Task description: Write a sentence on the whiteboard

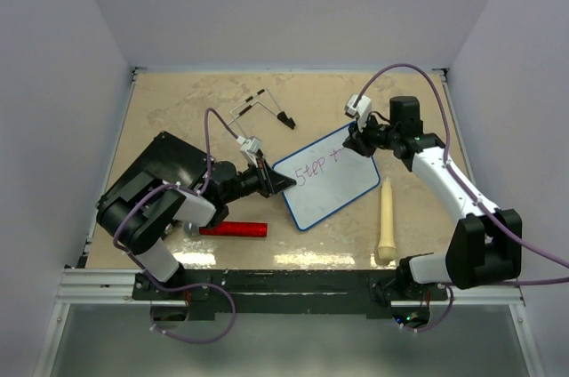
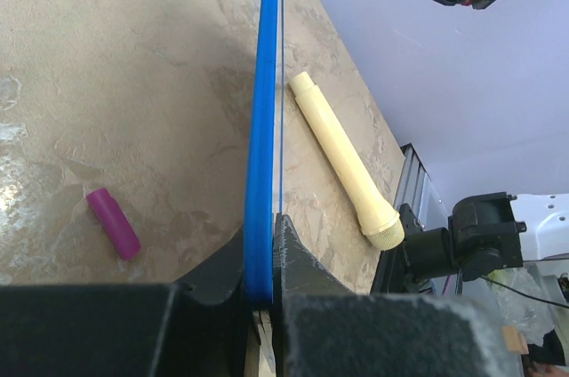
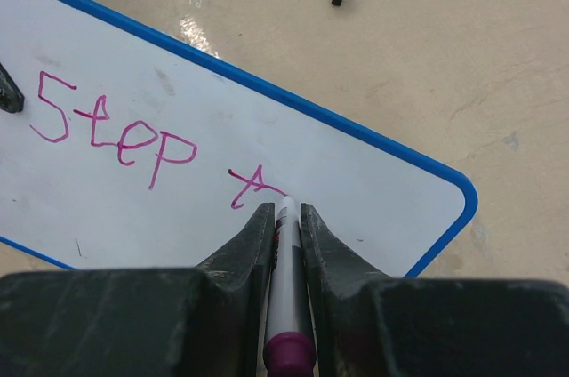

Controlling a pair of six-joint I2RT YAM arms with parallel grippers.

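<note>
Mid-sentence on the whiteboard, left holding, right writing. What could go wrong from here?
1. The left gripper clamps the whiteboard by one rim only, so pressure from the marker in the right gripper may pivot it.
2. The sentence, "Step t" so far, nears the board's corner; the line could run off the rim.

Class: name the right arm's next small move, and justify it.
Probably lift the marker slightly and shift it just past the "t" to start the next letter: the whiteboard reads only "Step t", and the right gripper holds the tip at that t's stroke.
</note>
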